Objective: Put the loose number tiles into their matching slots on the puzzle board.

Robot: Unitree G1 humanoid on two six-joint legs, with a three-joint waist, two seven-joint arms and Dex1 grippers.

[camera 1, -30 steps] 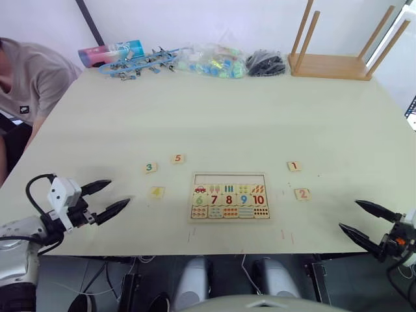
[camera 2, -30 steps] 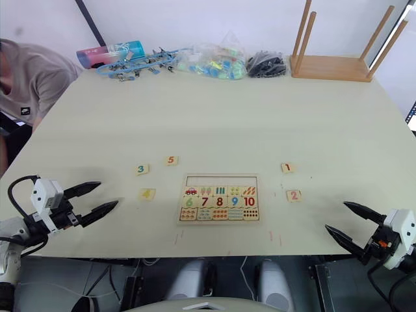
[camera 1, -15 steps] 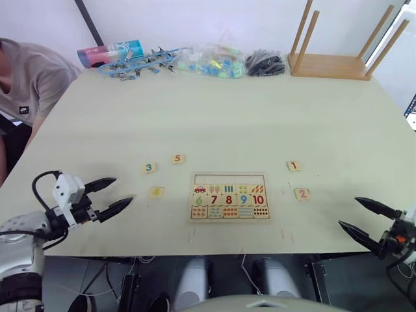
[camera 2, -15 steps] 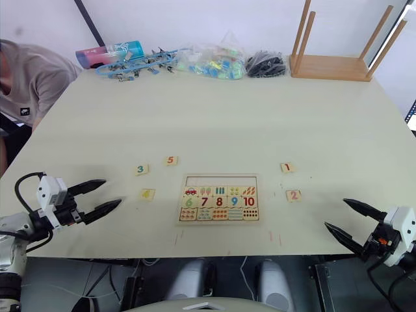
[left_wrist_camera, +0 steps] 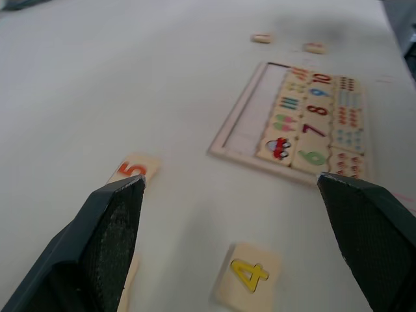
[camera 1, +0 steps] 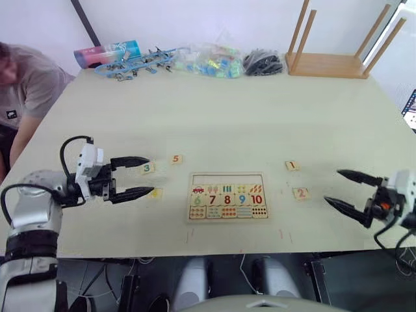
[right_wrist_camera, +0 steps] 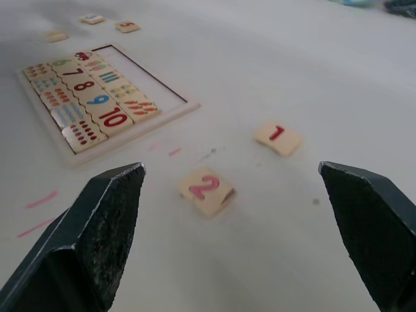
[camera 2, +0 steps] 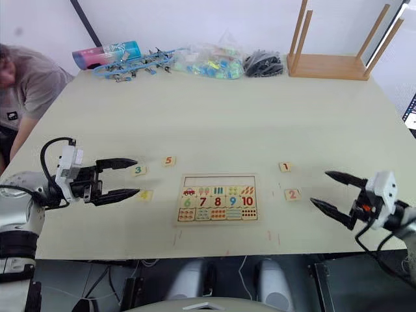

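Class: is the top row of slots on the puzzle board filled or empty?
Empty. The top row of the puzzle board is bare wood, and tiles 1 to 5 lie loose on the table.

Pale table [camera 1: 214, 110], upturned wooden stool [camera 1: 331, 58], white wall [camera 1: 195, 19]

The two eye views look from above the near edge of the tabletop [camera 1: 260, 110], facing forward and down, far enough back to take in its whole width to the far edge. They overlap almost fully, the right eye view offset slightly sideways. The left wrist view sits low and close over the tabletop's near left part, facing across toward the puzzle board [left_wrist_camera: 299, 120]. The right wrist view sits equally low on the right, facing back toward that board. All four views share it.
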